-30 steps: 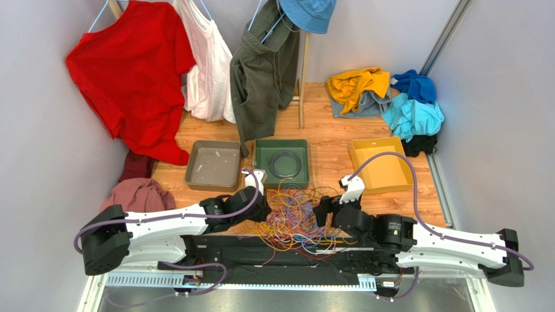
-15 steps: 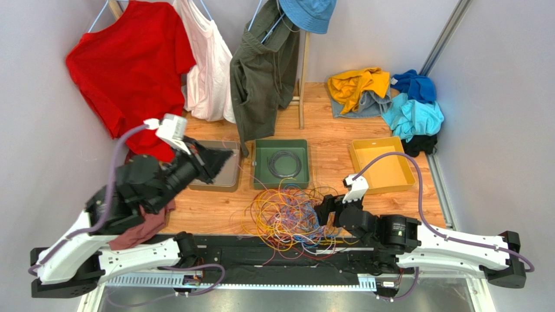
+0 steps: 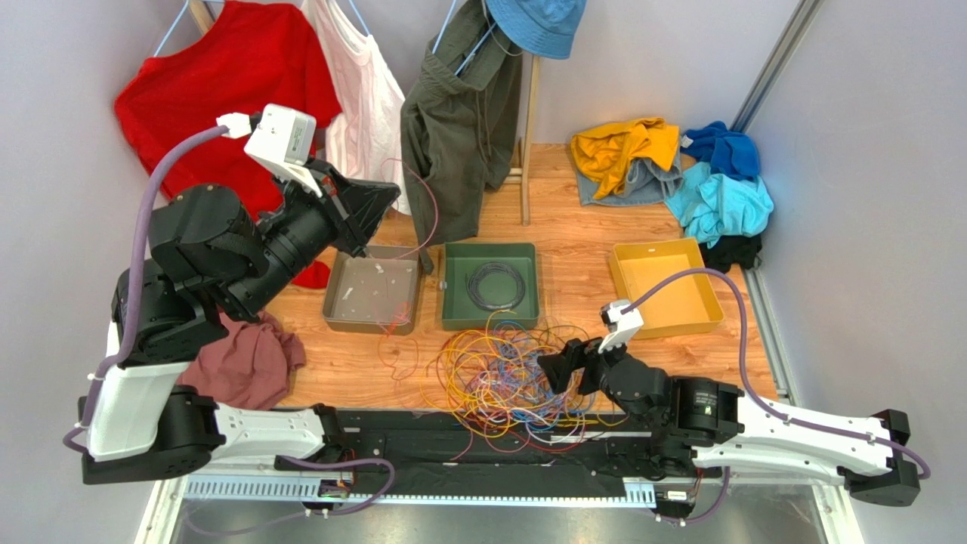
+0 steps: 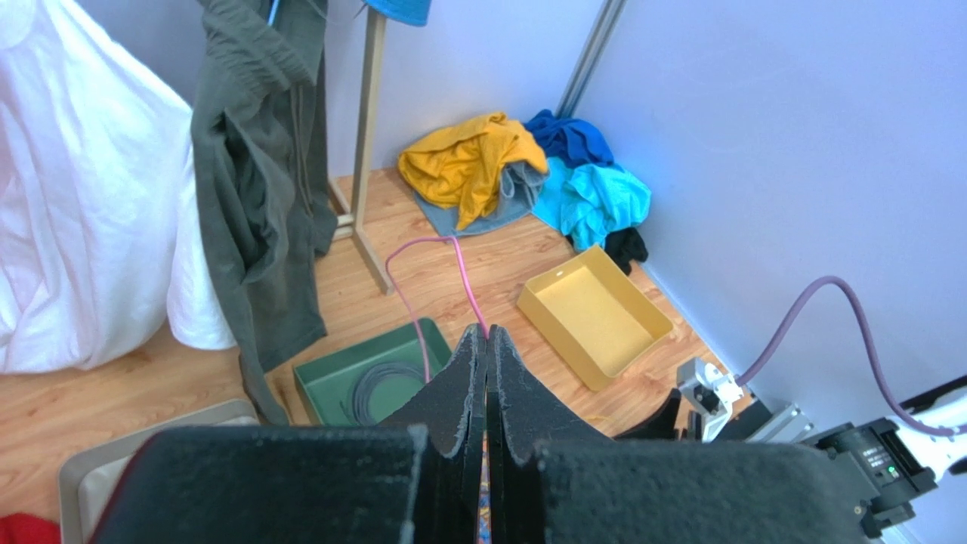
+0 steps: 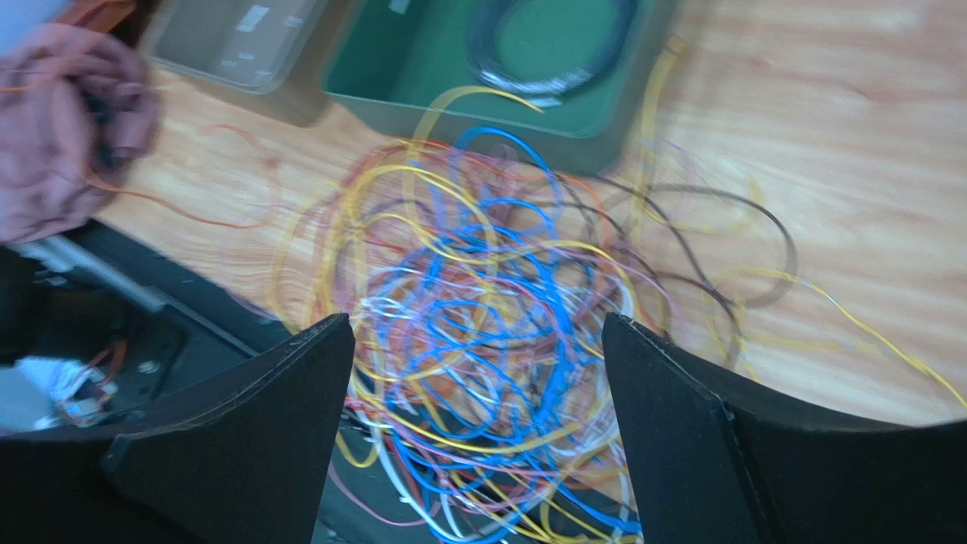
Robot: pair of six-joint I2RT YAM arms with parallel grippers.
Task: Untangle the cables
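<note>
The cables point(image 3: 499, 374) lie in a tangle of yellow, orange, blue, purple, red and white wires on the wooden floor in front of the trays. My left gripper point(image 3: 380, 210) is raised high at the left and is shut on one pink cable point(image 3: 434, 221), which hangs in a loop down toward the tangle. In the left wrist view the pink cable point(image 4: 460, 266) leaves the closed gripper tips point(image 4: 486, 331). My right gripper point(image 3: 556, 368) is open at the right edge of the tangle. In the right wrist view its gripper point(image 5: 477, 326) frames the blurred cables point(image 5: 488, 340).
A grey tray point(image 3: 337, 297), a green tray point(image 3: 454, 283) holding a dark coiled cable point(image 3: 499, 286), and a yellow tray point(image 3: 664, 297) stand behind the tangle. Clothes hang at the back; clothes piles lie at back right. A maroon cloth point(image 3: 244, 363) lies left.
My left arm has risen from the tangle up and to the back left, drawing the pink cable out with it. My right gripper has stayed nearly in place at the right edge of the tangle.
</note>
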